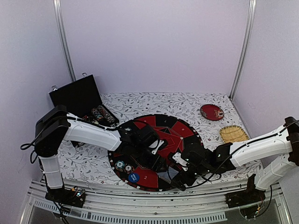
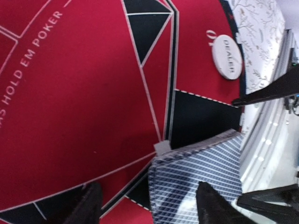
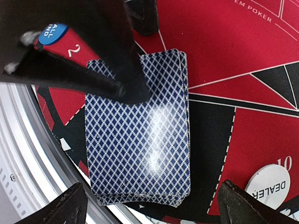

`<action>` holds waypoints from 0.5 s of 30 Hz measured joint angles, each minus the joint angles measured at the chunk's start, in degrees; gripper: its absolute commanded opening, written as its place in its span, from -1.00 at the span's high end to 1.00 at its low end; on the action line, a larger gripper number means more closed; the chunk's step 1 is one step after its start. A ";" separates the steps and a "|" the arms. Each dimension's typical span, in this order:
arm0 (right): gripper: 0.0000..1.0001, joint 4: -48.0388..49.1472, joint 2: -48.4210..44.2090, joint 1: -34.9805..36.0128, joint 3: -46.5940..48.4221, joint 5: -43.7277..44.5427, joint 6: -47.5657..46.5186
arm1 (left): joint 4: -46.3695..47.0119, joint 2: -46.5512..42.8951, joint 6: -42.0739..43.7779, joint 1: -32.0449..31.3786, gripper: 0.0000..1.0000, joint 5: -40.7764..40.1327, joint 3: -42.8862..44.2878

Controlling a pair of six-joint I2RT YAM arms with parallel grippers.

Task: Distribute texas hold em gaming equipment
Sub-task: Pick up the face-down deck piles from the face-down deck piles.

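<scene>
A deck of playing cards (image 3: 138, 130) with blue-and-white diamond backs lies on a black wedge at the near rim of the round red and black poker mat (image 1: 180, 130). My left gripper (image 2: 152, 205) is open over the deck (image 2: 196, 177). One fingertip (image 2: 215, 205) is above the cards, the other (image 2: 88, 205) is beside them over the red felt. My right gripper (image 3: 154, 210) stands wide open, straddling the deck's near end without touching it. A white DEALER button (image 2: 227, 56) lies close by. A blue ALL IN disc (image 1: 134, 177) and two striped chips (image 1: 124, 166) sit at the mat's front left.
An open black case (image 1: 77, 95) with rows of chips (image 1: 103, 114) stands at the back left. A dark red plate (image 1: 211, 112) and a straw slatted mat (image 1: 233, 134) lie at the right. A metal rail (image 1: 140, 205) runs along the table's near edge, just beyond the deck.
</scene>
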 measured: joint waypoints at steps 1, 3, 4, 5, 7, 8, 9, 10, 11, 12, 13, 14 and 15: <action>-0.98 0.02 0.00 0.00 0.00 0.00 0.11 | -0.13 0.22 0.20 0.00 -0.28 -0.44 0.09; -0.98 0.02 0.00 0.00 0.00 0.02 0.28 | -0.52 0.66 0.44 -0.02 -0.18 -0.98 0.59; -0.98 0.00 0.00 0.00 0.00 0.02 0.39 | -0.68 0.76 0.55 -0.02 -0.16 -1.33 0.68; -0.98 0.00 0.00 0.00 0.00 0.04 0.44 | -0.81 0.76 0.61 -0.02 -0.13 -1.68 0.68; -0.98 0.00 0.00 0.00 0.00 0.17 0.52 | -0.90 0.76 0.70 -0.04 -0.02 -2.05 0.66; -0.98 -0.02 0.00 0.00 0.00 0.26 0.63 | -0.94 0.76 0.76 -0.04 0.02 -2.38 0.61; -0.98 -0.04 0.00 0.00 0.00 0.35 0.68 | -0.92 0.76 0.81 -0.04 0.04 -2.62 0.50; -0.98 -0.07 0.00 0.00 0.00 0.44 0.72 | -0.87 0.76 0.90 -0.04 0.07 -2.84 0.42; -0.98 -0.13 0.00 0.00 0.00 0.50 0.81 | -0.87 0.76 0.94 -0.04 0.10 -2.93 0.39; -0.98 -0.22 -0.04 0.00 -0.02 0.59 0.85 | -0.83 0.76 1.01 -0.04 0.12 -3.10 0.31; -0.98 -0.26 -0.11 0.00 -0.07 0.63 0.87 | -0.74 0.76 1.05 -0.04 0.14 -3.28 0.15; -0.98 -0.42 -0.24 0.00 -0.09 0.63 0.90 | -0.66 0.76 1.11 -0.04 0.17 -3.32 0.07; -0.98 -0.46 -0.35 0.00 -0.11 0.63 0.92 | -0.50 0.72 1.22 -0.04 0.20 -3.45 -0.07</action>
